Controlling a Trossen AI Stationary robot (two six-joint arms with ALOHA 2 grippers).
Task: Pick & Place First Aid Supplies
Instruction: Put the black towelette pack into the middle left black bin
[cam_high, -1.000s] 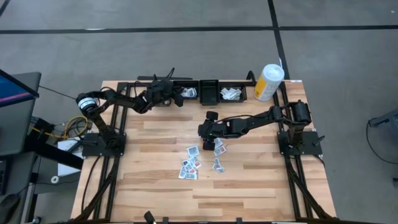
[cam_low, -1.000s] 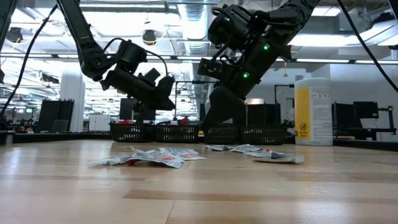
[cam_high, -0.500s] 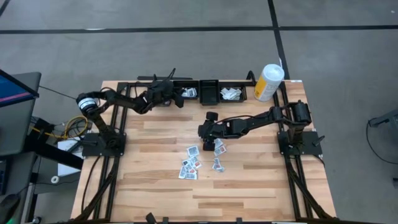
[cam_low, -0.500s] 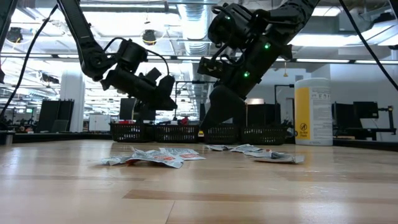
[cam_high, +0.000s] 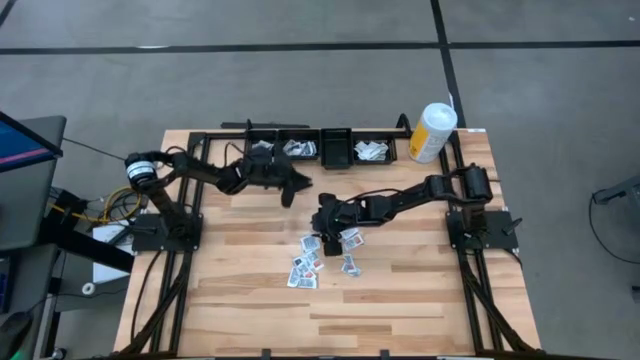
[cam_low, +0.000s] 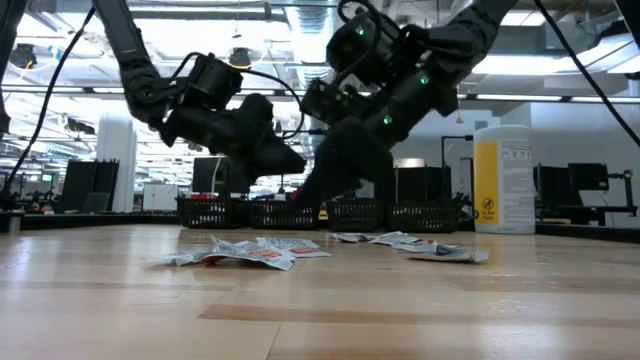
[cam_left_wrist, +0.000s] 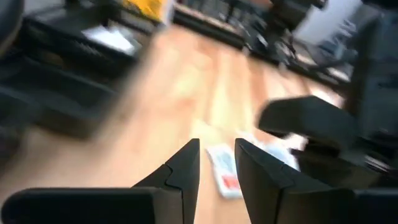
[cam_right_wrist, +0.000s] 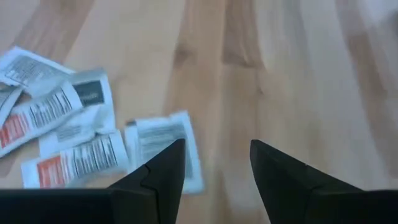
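Several small white packets (cam_high: 305, 266) with grey and red print lie flat and scattered on the wooden table, also seen as packets (cam_low: 255, 252) in the low view. My right gripper (cam_high: 321, 227) hovers open just above the far side of that scatter; in its wrist view the right gripper (cam_right_wrist: 214, 158) has one packet (cam_right_wrist: 158, 146) beside its finger. My left gripper (cam_high: 296, 186) is open by a narrow gap and empty, hanging in the air between the far bins and the scatter. The left gripper (cam_left_wrist: 216, 155) has a packet (cam_left_wrist: 224, 174) showing beyond its fingers.
Four black bins (cam_high: 337, 149) stand in a row along the far edge, three with packets inside. A tall white-and-yellow canister (cam_high: 432, 131) stands at the far right corner. The two grippers are close together over the table's middle. Bare wood lies toward the near edge.
My left gripper has swung away from the far bins toward the table's middle and the right arm. My right gripper has shifted a little toward the near-left, over the packets, and dipped. The packets have stayed where they lay.
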